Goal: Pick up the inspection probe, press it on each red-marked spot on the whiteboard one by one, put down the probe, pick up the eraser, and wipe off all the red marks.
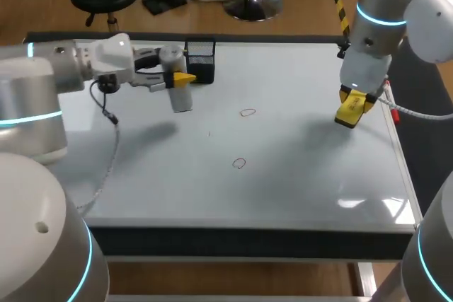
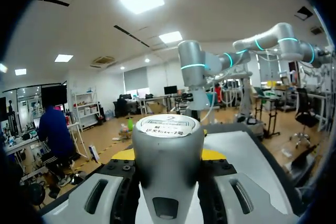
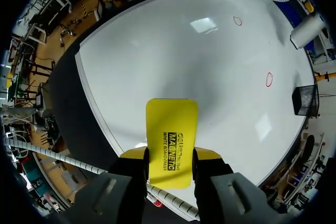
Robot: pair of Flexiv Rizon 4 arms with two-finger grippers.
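The left pincer [image 1: 182, 78] is clenched on the grey inspection probe [image 1: 182, 95], gripping it from both sides over the whiteboard [image 1: 297, 182]. A black mesh holder [image 1: 202, 60] stands just beside the probe. The right pincer [image 3: 171, 153] grasps the yellow eraser [image 3: 172, 129], which juts out ahead of its fingers near the board's edge. One red mark [image 1: 247, 112] and a second red mark [image 1: 239, 163] lie on the board between the two pincers.

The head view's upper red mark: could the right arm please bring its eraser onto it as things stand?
Probably yes. Only bare whiteboard lies between the eraser and that red mark, and the probe in the left arm's fingers hangs off to the side by the black holder.
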